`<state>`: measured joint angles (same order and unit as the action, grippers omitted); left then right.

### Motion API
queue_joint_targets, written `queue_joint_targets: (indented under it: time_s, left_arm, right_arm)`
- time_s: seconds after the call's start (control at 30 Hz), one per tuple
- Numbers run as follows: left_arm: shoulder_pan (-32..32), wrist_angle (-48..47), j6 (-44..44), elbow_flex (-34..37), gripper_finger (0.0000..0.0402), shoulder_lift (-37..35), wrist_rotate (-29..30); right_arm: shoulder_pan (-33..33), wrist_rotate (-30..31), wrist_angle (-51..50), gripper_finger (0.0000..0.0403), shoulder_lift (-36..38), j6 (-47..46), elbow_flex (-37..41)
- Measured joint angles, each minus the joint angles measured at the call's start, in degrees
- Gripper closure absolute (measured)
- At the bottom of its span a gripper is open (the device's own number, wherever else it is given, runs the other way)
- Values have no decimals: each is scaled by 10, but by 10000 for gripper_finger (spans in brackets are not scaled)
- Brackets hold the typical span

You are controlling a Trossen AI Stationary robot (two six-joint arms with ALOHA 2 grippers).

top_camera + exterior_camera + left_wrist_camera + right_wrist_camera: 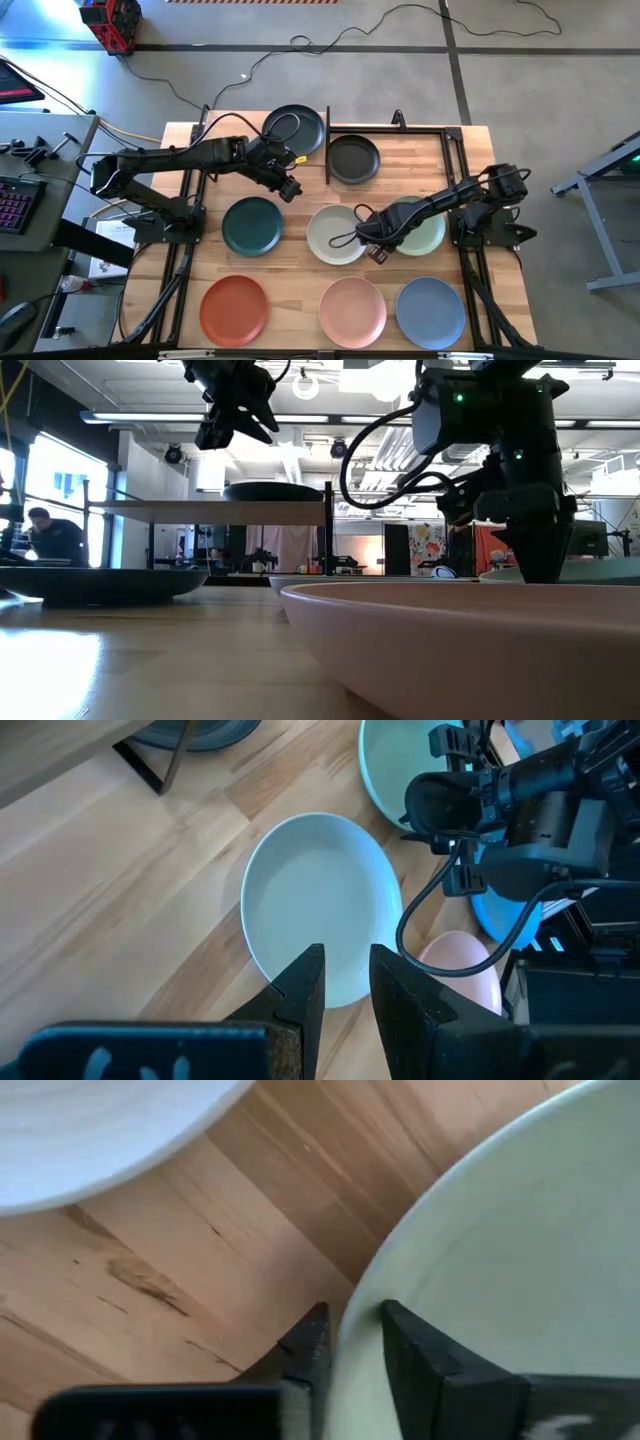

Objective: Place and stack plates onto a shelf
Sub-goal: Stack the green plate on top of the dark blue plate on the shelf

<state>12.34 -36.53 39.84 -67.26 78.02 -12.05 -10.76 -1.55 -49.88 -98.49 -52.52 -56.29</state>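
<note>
**Right arm takes the pale green plate by its rim**

The shelf stands at the table's far side, one charcoal plate already on it. The other plates lie spread out, so each rim is reachable. The right gripper pinches the pale green plate, ready to lift. The left gripper hangs empty, fingers slightly parted.

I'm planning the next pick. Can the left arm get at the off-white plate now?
Probably yes: the left gripper hangs empty just above-left of the off-white plate, whose near rim lies bare, though the right gripper works at the pale green plate beside it.
</note>
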Motion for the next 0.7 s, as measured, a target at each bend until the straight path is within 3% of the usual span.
queue_joint_targets:
  time_s: [0.13, 0.5, 0.7]
  left_arm:
    - [0, 0, 0, 0, 330, 0, 0]
    - [0, 0, 0, 0, 330, 0, 3]
    - [0, 11, 15, 0, 330, 0, 4]
  right_arm:
    - [-2, 0, -11, 394, 7, 0, -2]
    - [-2, 31, -98, 403, 35, 35, -63]
    - [2, 85, -158, 403, 59, 63, -125]
